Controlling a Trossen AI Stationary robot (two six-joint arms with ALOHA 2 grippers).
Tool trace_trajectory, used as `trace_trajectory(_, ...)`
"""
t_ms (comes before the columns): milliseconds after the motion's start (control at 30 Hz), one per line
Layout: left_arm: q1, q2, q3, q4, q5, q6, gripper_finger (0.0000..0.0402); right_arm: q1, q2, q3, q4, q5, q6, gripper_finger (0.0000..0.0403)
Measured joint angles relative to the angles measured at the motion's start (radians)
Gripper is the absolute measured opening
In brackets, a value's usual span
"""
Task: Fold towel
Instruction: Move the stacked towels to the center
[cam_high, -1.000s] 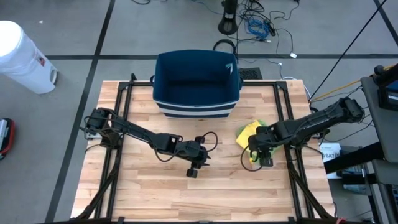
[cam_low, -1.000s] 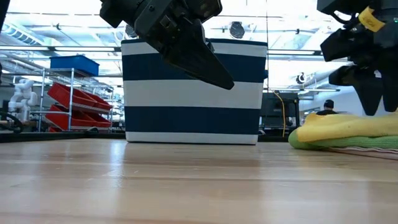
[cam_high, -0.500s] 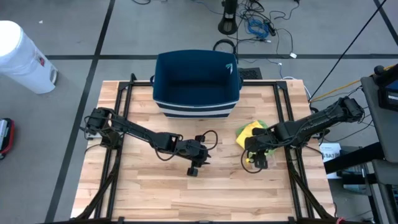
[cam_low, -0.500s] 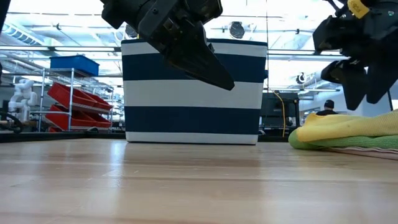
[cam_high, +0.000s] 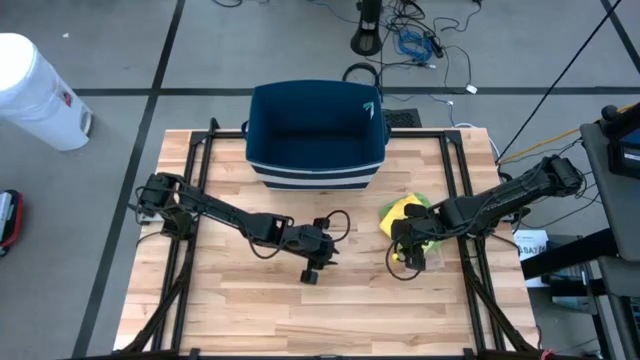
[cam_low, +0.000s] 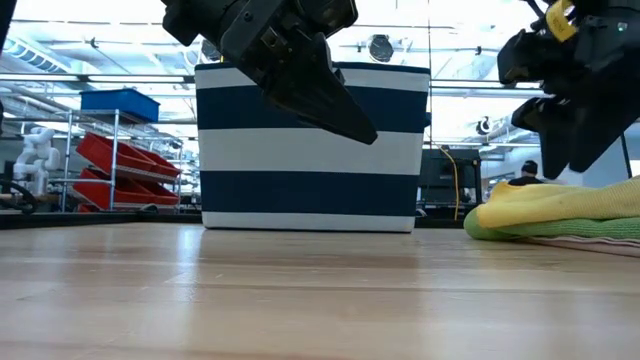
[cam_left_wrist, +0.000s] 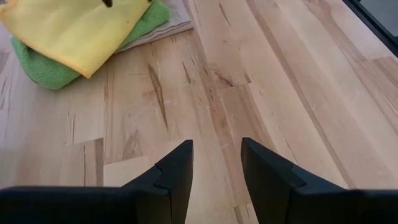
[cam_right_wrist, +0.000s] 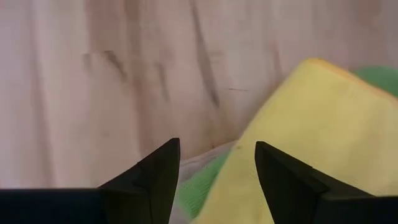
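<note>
A stack of folded towels lies flat on the wooden table right of centre: a yellow towel (cam_high: 398, 211) on top, a green towel (cam_low: 520, 231) under it and a pale one (cam_left_wrist: 176, 20) at the bottom. My right gripper (cam_right_wrist: 217, 165) hangs open just above the stack's near-left edge, pointing steeply down, with the yellow towel (cam_right_wrist: 305, 124) beside its fingers. My left gripper (cam_left_wrist: 216, 163) is open over bare wood at mid-table (cam_high: 309, 276), slanting down toward the stack and well short of it.
A navy and white striped bin (cam_high: 315, 135) stands at the table's far middle, open at the top. Black frame rails (cam_high: 190, 230) run along both sides of the table. Bare wood (cam_high: 300, 320) spreads across the near half.
My right gripper has shifted a little toward the table's left, to the near-left edge of the towel stack, and has tipped more steeply downward. The towels have not moved.
</note>
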Motion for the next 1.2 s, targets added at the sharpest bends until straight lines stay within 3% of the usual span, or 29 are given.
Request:
trace_trajectory(200, 0.000, 0.000, 0.000, 0.006, 0.000, 0.004, 0.0142, 0.015, 0.088, 0.000, 0.001, 0.094, 0.046, 0.0197)
trace_trajectory(600, 0.000, 0.000, 0.000, 0.006, 0.000, 0.004, 0.0142, 0.016, 0.338, 0.004, 0.051, 0.130, 0.132, 0.0197)
trace_trajectory(833, 0.000, 0.000, 0.000, 0.006, 0.000, 0.007, 0.0142, 0.018, 0.393, 0.009, 0.021, 0.163, 0.172, 0.0191)
trace_trajectory(967, 0.000, 0.000, 0.000, 0.006, 0.000, 0.007, 0.0142, 0.017, 0.391, 0.006, 0.009, 0.177, 0.175, 0.0150)
trace_trajectory(1200, 0.000, 0.000, 0.000, 0.005, 0.000, 0.007, 0.0142, 0.015, 0.393, 0.003, -0.036, 0.199, 0.170, 0.0024)
